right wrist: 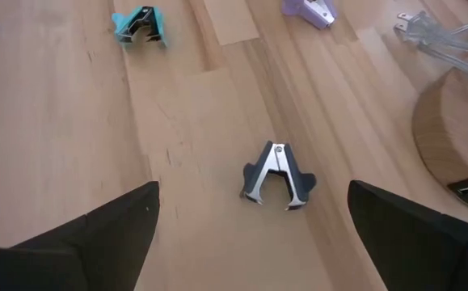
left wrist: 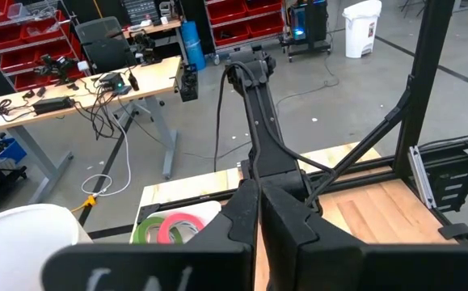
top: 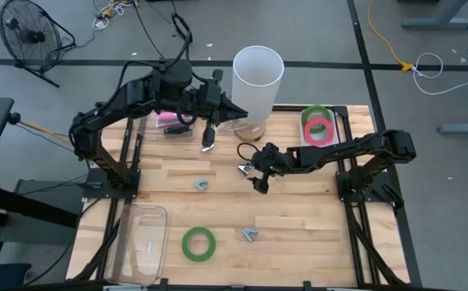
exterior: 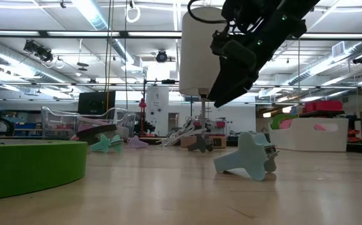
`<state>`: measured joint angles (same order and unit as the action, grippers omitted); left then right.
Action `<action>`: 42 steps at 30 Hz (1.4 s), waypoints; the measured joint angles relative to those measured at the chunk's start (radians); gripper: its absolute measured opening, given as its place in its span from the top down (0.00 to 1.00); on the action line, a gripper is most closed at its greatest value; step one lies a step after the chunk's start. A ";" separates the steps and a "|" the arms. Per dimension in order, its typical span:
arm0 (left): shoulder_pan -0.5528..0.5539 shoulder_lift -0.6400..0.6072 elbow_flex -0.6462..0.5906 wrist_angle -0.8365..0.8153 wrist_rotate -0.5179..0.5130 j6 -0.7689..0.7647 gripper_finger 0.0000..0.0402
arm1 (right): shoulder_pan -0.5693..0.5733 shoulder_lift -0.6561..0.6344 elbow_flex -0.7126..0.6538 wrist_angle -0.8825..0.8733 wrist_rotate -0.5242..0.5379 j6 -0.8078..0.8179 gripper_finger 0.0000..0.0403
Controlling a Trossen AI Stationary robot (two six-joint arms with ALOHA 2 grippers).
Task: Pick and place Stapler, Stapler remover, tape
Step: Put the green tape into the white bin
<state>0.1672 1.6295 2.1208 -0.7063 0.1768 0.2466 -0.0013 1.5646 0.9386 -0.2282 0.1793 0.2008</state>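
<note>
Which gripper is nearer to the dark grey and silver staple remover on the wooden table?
The right gripper: it hovers open just over the dark grey and silver staple remover. The left gripper hangs farther off, near the tall white cylinder.

We see a tall white cylinder (top: 258, 81) standing at the far edge of the wooden worktop (top: 298, 218), a clear plastic bin (top: 145, 238) at its near-left corner, and a floor fan (top: 27, 34) beyond.
</note>
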 joint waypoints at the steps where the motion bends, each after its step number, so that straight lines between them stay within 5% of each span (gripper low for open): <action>1: 0.000 0.000 0.000 0.000 0.000 0.000 0.95 | 0.000 0.000 0.008 -0.019 -0.009 0.000 0.01; 12: 0.000 0.000 0.000 0.000 0.000 0.000 0.95 | 0.000 -0.001 0.162 -0.173 -0.006 -0.088 0.01; 42: 0.000 0.000 0.000 0.000 0.000 0.001 0.95 | -0.005 -0.001 0.167 -0.230 -0.013 -0.113 0.01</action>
<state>0.1673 1.6295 2.1212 -0.7064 0.1768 0.2477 -0.0059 1.5639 1.1061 -0.4580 0.1661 0.0881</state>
